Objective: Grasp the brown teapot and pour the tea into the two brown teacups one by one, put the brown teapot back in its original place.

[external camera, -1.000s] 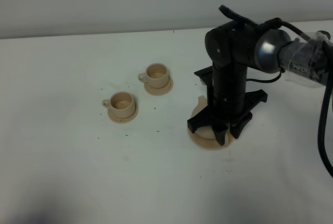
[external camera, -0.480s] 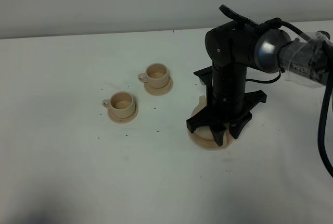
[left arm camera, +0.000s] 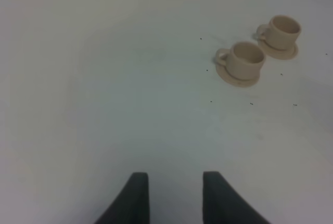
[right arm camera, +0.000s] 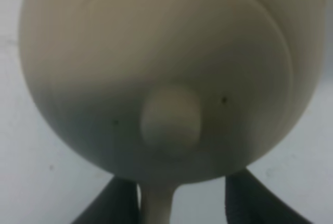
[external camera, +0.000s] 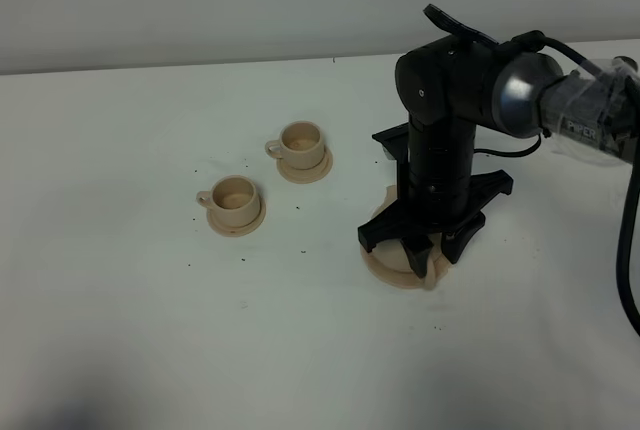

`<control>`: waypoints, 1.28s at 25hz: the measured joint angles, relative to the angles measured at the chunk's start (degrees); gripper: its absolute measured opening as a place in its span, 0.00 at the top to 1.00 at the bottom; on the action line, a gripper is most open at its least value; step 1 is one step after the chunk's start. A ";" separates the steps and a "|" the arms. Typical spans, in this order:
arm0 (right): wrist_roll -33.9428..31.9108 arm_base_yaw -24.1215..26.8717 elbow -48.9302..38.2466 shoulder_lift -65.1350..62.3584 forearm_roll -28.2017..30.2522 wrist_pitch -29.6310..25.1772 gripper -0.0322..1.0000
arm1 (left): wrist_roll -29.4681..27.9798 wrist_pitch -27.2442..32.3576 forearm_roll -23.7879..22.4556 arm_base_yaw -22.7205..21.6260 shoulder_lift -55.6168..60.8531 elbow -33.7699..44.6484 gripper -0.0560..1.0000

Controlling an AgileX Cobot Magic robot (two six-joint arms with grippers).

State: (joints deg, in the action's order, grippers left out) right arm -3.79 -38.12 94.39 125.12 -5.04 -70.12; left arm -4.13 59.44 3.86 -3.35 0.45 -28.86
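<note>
The brown teapot (right arm camera: 156, 41) stands on the table, the original place, right of centre. In the high view my right gripper (external camera: 432, 255) covers most of it from above. The right wrist view shows the lid knob (right arm camera: 169, 121) and the loop handle (right arm camera: 156, 206) between the spread fingers (right arm camera: 117, 206), jaws open and not pinching. The two brown teacups (external camera: 235, 195) (external camera: 302, 140) sit upright on small saucers to the left, also seen as cups (left arm camera: 247, 57) (left arm camera: 283, 28). My left gripper (left arm camera: 174, 198) hangs open over bare table, nothing between its fingers.
Dark specks lie scattered on the white table (external camera: 120, 330) around the cups. The right arm's black cable (external camera: 625, 250) hangs at the right edge. A grey wall (external camera: 200, 0) runs along the back of the table.
The right gripper's jaws have spread wider around the teapot's handle and the arm has lifted slightly. The teapot stays on the table. The cups have not moved.
</note>
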 joint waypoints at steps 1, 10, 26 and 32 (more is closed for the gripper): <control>0.00 0.00 0.00 -0.08 0.00 0.00 0.60 | 0.00 0.00 0.00 0.00 0.00 0.00 0.69; 0.20 0.00 0.00 -0.08 -0.07 -0.50 0.76 | 0.00 0.00 0.00 0.00 0.00 0.00 0.69; 2.68 0.00 0.00 1.30 -0.44 -0.88 0.86 | 0.06 0.00 0.00 0.00 0.00 0.00 0.69; 3.79 0.00 0.00 1.30 -0.44 -0.88 0.86 | 0.06 0.00 0.00 0.00 0.00 0.00 0.69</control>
State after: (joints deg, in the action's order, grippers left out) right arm 0.00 -38.12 94.39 126.43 -5.48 -70.99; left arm -4.07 59.44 3.86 -3.35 0.45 -28.86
